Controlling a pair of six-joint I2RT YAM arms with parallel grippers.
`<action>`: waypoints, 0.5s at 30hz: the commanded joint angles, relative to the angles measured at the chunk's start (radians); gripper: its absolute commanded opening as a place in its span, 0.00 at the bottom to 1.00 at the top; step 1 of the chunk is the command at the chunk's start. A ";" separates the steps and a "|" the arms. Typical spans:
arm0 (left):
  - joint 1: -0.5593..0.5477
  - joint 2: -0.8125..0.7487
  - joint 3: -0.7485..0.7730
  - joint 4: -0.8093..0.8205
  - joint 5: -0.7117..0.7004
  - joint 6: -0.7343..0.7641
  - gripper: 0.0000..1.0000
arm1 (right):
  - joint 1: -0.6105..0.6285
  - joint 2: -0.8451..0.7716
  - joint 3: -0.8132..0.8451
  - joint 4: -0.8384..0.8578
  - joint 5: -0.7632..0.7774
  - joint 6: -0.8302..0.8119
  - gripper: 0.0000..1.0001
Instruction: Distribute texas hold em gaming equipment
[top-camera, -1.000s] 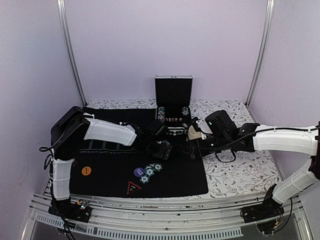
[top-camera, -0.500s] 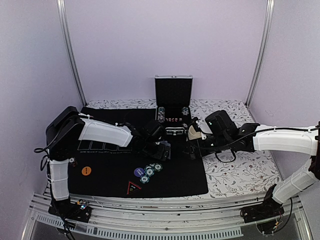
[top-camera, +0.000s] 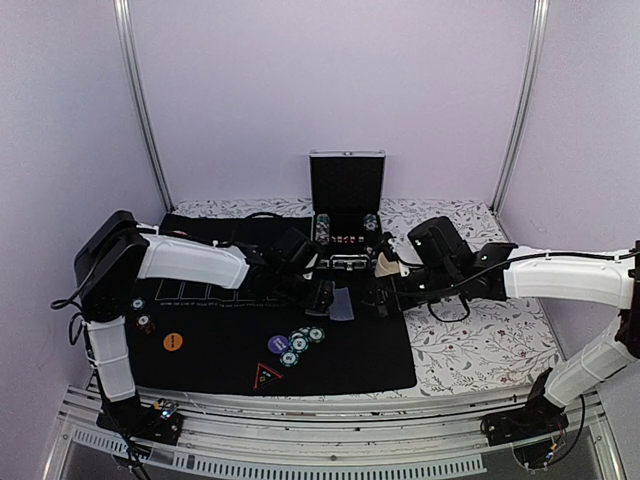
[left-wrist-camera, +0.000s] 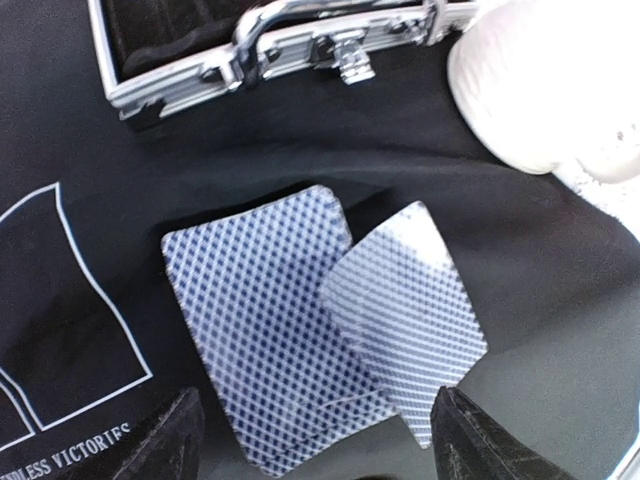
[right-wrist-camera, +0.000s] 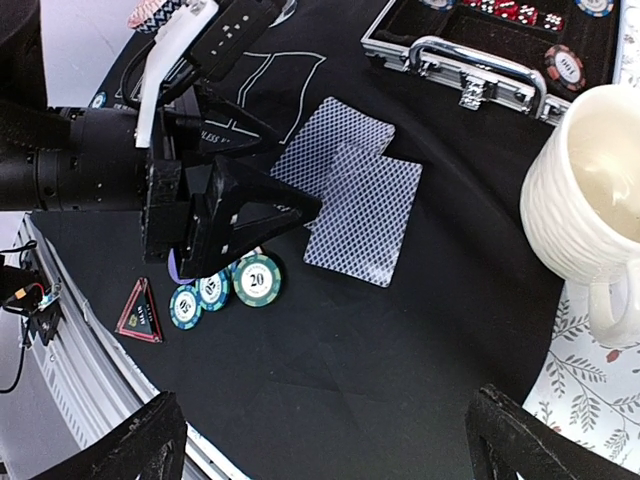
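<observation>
— Left pincer (left-wrist-camera: 318, 405)?
— Spread wide, pinching nothing. Hanging low over the black mat (top-camera: 350, 360), at 9 o'clock of the cards in the overhead view.
— And the cards (left-wrist-camera: 300, 345)?
— Two, blue-grey backs up, flat on the mat, overlapping along one edge with the paler on top. Lying between the two pincers, framed by the left fingers (left-wrist-camera: 165, 445) in the wrist view.
— Touching that pincer?
— Cannot tell.
— Right pincer (right-wrist-camera: 320, 440)?
— Spread as well, gripping nothing. At 3 o'clock of the cards, near but apart.
— Poker chips (top-camera: 301, 343)?
— Four, green-and-white edged, clustered on the mat at 7 o'clock of the cards. Purple button (top-camera: 278, 344) just beside, at their 9 o'clock. Orange button (top-camera: 172, 341) well apart, further toward 9 o'clock. Red-edged triangle marker (top-camera: 267, 376) at 7 o'clock of the chips.
— Beyond the cards?
— Open metal case (top-camera: 346, 185) at 12 o'clock, lid upright, with more chips and red dice (right-wrist-camera: 505, 10) inside. Cream mug (top-camera: 387, 265) at 1 o'clock, upright, at the mat's edge beside the case. Flower-patterned worktop (top-camera: 470, 340) past the mat at 3 o'clock.
</observation>
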 joint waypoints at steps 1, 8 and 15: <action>0.015 -0.045 -0.032 0.018 0.027 0.009 0.80 | -0.003 0.043 0.046 0.032 -0.064 0.001 0.98; 0.052 -0.129 -0.095 0.036 0.056 0.012 0.79 | -0.012 0.216 0.156 0.060 -0.106 -0.001 0.78; 0.089 -0.183 -0.188 0.078 0.088 -0.004 0.77 | -0.052 0.421 0.250 0.070 -0.082 0.029 0.47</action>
